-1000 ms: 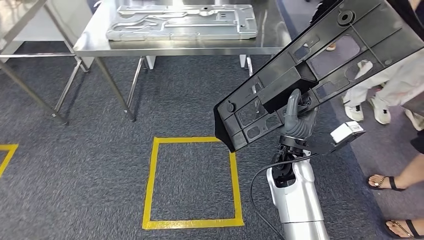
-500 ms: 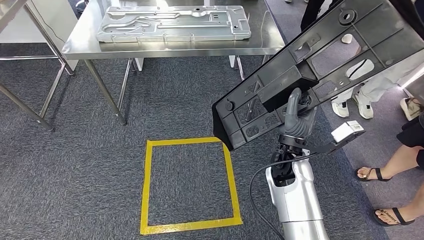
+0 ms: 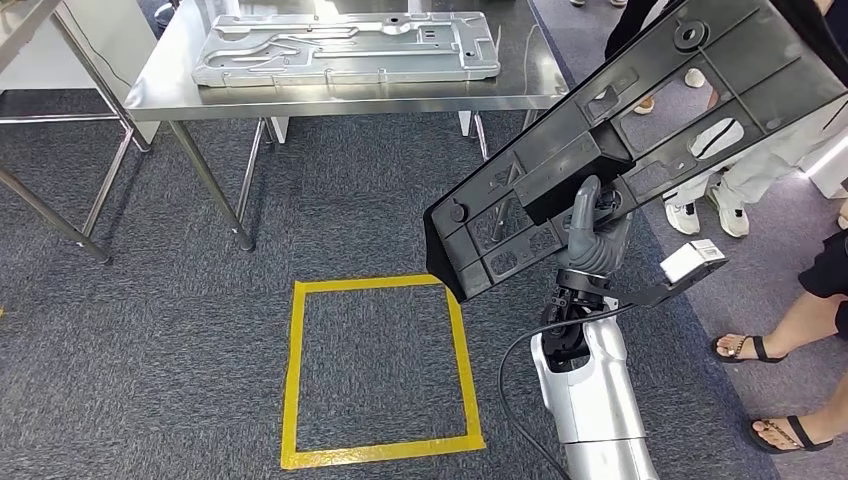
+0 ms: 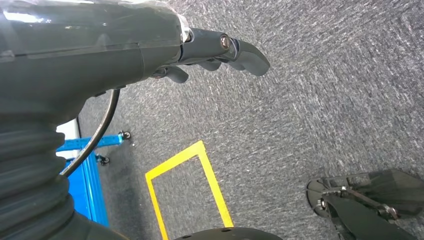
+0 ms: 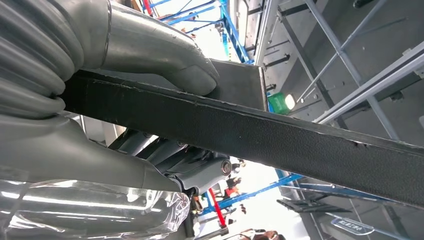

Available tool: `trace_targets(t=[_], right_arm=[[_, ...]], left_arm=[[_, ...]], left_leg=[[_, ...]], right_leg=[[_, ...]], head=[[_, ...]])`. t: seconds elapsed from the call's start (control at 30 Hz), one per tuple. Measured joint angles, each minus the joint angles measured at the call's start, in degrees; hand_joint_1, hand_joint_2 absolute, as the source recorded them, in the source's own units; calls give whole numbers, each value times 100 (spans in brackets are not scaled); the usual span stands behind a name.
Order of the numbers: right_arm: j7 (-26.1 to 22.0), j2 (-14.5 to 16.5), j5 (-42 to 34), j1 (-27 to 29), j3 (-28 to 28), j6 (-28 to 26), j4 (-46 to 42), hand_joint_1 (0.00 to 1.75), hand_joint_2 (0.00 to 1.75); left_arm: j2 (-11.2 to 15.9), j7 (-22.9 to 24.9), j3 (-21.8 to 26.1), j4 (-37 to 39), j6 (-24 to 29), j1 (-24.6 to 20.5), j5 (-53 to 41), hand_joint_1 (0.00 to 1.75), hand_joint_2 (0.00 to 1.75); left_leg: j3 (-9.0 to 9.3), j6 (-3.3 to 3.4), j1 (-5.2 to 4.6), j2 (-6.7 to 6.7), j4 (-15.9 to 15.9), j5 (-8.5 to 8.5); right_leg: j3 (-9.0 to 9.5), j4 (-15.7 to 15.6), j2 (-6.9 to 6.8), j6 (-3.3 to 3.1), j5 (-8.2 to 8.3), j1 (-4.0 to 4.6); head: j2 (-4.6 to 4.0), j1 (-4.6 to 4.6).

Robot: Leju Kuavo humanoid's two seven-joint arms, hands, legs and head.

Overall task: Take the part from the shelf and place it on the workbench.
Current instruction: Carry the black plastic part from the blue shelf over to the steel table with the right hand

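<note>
One large black part [image 3: 640, 130], ribbed and long, held up at a slant in the right hand [image 3: 595, 235], fingers closed around its long edge beside a raised block near its middle, thumb [image 5: 165, 60] pressed on one face of the edge and the other fingers on the opposite face in the right wrist view. Carried well short of the steel workbench [image 3: 160, 85], off to that bench's right and nearer the robot, lower end hanging over the right side of the yellow tape square [image 3: 290, 370] on the grey carpet. Already lying on the workbench: a silver metal panel [image 3: 345, 45]. Left hand [image 4: 220, 52] hanging over the carpet, fingers loosely curled, holding nothing. Beyond the part, away from the workbench, people's feet: white trainers [image 3: 705, 215] and sandals [image 3: 745, 348].
</note>
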Motion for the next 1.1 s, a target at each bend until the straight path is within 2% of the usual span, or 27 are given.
trace_targets(t=[0.17, 0.23, 0.27, 0.3, 0.37, 0.4, 0.43, 0.47, 0.5, 0.53, 0.57, 0.6, 0.73, 0.77, 0.8, 0.87, 0.9, 0.93, 0.97, 1.0, 1.03, 1.07, 1.1], right_arm=[[1, -1, -3, 7, -2, 0, 3, 175, 175], [0, -3, -3, 0, -2, -1, -7, 175, 175], [0, -4, -3, -9, -2, -1, -10, 175, 175], [-1, -4, -3, -16, -2, -1, -10, 175, 175], [1, -8, -3, -6, -2, 0, -1, 175, 175], [1, -10, -3, 8, -2, 0, 5, 175, 175], [2, -13, -3, 18, -2, 0, 11, 175, 175], [2, -15, -3, 21, -2, 1, 15, 175, 175], [2, -16, -3, 18, -2, 1, 15, 175, 175], [2, -16, -3, 11, -2, 1, 18, 175, 175], [2, -17, -3, 4, -1, 2, 20, 175, 175], [2, -19, -3, 2, -1, 1, 23, 175, 175], [2, -25, -3, -5, -1, 2, 25, 175, 175], [2, -24, -3, -14, 1, 2, 25, 175, 175], [1, -24, -3, -20, 3, 2, 25, 175, 175], [1, -24, -3, -15, 5, 1, 40, 175, 175], [2, -24, -3, -8, 5, 1, 52, 175, 175], [2, -24, -3, -2, 5, 1, 67, 175, 175], [2, -24, -3, 1, 5, 2, 77, 175, 175], [1, -24, -3, 0, 5, 3, 84, 175, 175], [1, -25, -3, -8, 4, 4, 92, 175, 175], [1, -26, -1, -22, 4, 3, 103, 175, 175], [5, -27, 10, -35, 5, -2, 115, 175, 175]], left_arm=[[-2, 0, 0, 0, -15, -9, -17, 0, 175], [-8, 1, 0, 0, -15, -15, -32, 0, 175], [-12, 1, 0, 0, -15, -15, -41, 0, 175], [-12, 2, 0, 0, -15, -10, -51, 0, 175], [-12, 3, 0, 0, -15, 5, -63, 0, 175], [-11, 4, 0, 0, -15, 11, -67, 0, 175], [-11, 6, 0, 0, -15, 16, -71, 0, 175], [-11, 8, 0, 0, -15, 18, -75, 0, 175], [-12, 10, 0, 0, -16, 18, -78, 0, 175], [-11, 13, 1, 0, -16, 18, -80, 0, 175], [-11, 14, 1, 0, -17, 15, -80, 0, 175], [-10, 15, 2, 0, -17, 13, -80, 0, 175], [-8, 20, 2, -1, -14, 5, -85, 0, 175], [-8, 21, 2, -2, -12, 3, -90, 0, 175], [-7, 22, 3, -2, -11, 3, -95, 0, 175], [-5, 24, 7, -2, -8, 12, -99, 0, 175], [-2, 28, 14, -2, -4, 20, -99, 0, 175], [2, 34, 25, -2, -1, 31, -99, 0, 175], [5, 42, 39, -2, 3, 42, -99, 0, 175], [9, 48, 54, -2, 4, 50, -99, 0, 175], [17, 52, 69, -2, 5, 57, -99, 0, 175], [23, 54, 80, -1, 7, 62, -99, 0, 175], [28, 54, 89, -1, 9, 60, -98, 0, 175]], left_leg=[[18, 41, 9, 27, -19, -8], [78, 92, 43, 85, -96, 0], [110, 114, 61, 121, -130, 4], [129, 123, 56, 156, -139, -7], [145, 116, 53, 221, -134, -40], [159, 104, 53, 249, -129, -62], [181, 88, 54, 269, -121, -88], [212, 68, 57, 285, -108, -122], [246, 44, 59, 299, -89, -165], [270, 10, 49, 309, -65, -213], [285, -24, 41, 315, -45, -255], [292, -61, 30, 321, -34, -290], [326, -194, 52, 339, 26, -411], [243, -220, 58, 341, 221, -496], [78, -241, 64, 340, 545, -621], [-448, -258, 64, 340, 1403, -853], [-669, -249, 61, 340, 1676, -846], [-797, -229, 55, 340, 1744, -721], [-801, -189, 40, 337, 1544, -459], [-723, -133, 18, 333, 1179, -137], [-615, -64, -11, 330, 836, 100], [-506, 3, -46, 326, 528, 264], [-422, 60, -77, 324, 337, 286]], right_leg=[[1, -8, 23, 47, -14, -12], [-75, 165, -147, 68, -108, 10], [-202, 417, -284, 72, -229, 22], [-409, 792, -422, 70, -392, 26], [-887, 1594, -536, 76, -675, 17], [-1035, 1800, -552, 78, -682, 12], [-1052, 1759, -561, 75, -563, 9], [-941, 1484, -570, 69, -343, 7], [-740, 1042, -587, 60, -97, 5], [-540, 637, -604, 45, 63, 16], [-399, 348, -611, 17, 148, 28], [-326, 199, -613, -17, 151, 41], [-256, 181, -570, -186, 41, 62], [-210, 173, -567, -226, 13, 55], [-160, 168, -568, -260, -23, 54], [-64, 168, -563, -303, -113, 82], [-5, 169, -553, -313, -163, 100], [63, 169, -540, -320, -217, 118], [148, 168, -525, -323, -279, 137], [236, 166, -514, -324, -343, 153], [308, 155, -509, -319, -403, 164], [362, 144, -501, -302, -452, 169], [388, 125, -502, -276, -483, 162]], head=[[0, 0], [1, 1], [1, 1], [1, 2], [1, 2], [0, 2], [0, 2], [1, 2], [1, 2], [1, 2], [1, 2], [0, 1], [1, 0], [1, 0], [1, 0], [0, 0], [0, 0], [0, 0], [0, 0], [0, 0], [1, 1], [1, 1], [0, 0]])
